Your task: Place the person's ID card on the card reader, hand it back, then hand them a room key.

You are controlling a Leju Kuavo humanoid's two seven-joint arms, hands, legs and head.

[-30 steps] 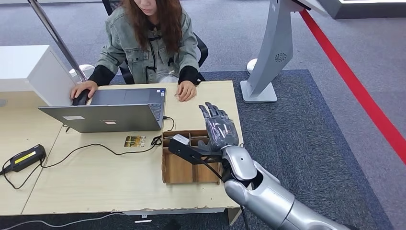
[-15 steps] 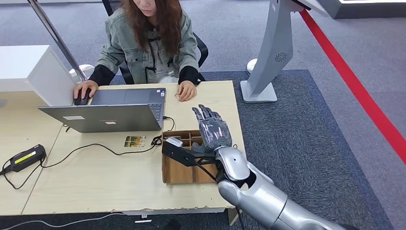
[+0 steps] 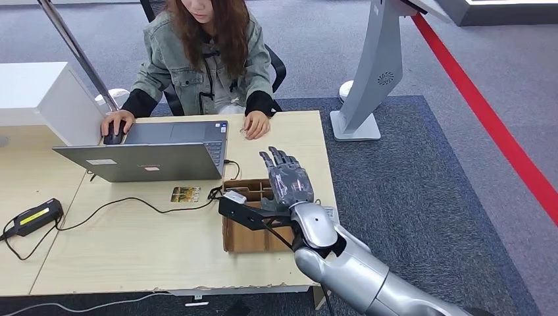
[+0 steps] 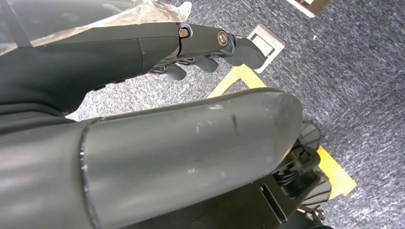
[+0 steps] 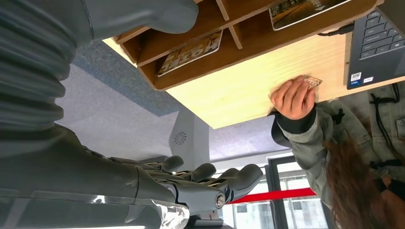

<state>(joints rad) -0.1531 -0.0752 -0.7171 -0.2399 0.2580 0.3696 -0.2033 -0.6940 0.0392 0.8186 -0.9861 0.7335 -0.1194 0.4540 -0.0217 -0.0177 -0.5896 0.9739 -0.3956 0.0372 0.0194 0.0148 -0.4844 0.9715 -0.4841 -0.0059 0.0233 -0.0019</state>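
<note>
Light wood desk (image 3: 131, 243) is seen on grey carpet (image 3: 421, 171). Open laptop (image 3: 148, 155) is set at the far side, a mouse (image 3: 113, 138) beside it under a person's hand. A black power adapter (image 3: 33, 217) is placed at the left edge, cable run across the top. A small card (image 3: 185, 194) is laid flat mid-desk. A wooden divided tray (image 3: 253, 227) is set near the right edge.

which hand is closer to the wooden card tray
Right. The right hand hovers open just over the tray; the left hand hangs down by the carpet, away from the desk.
</note>
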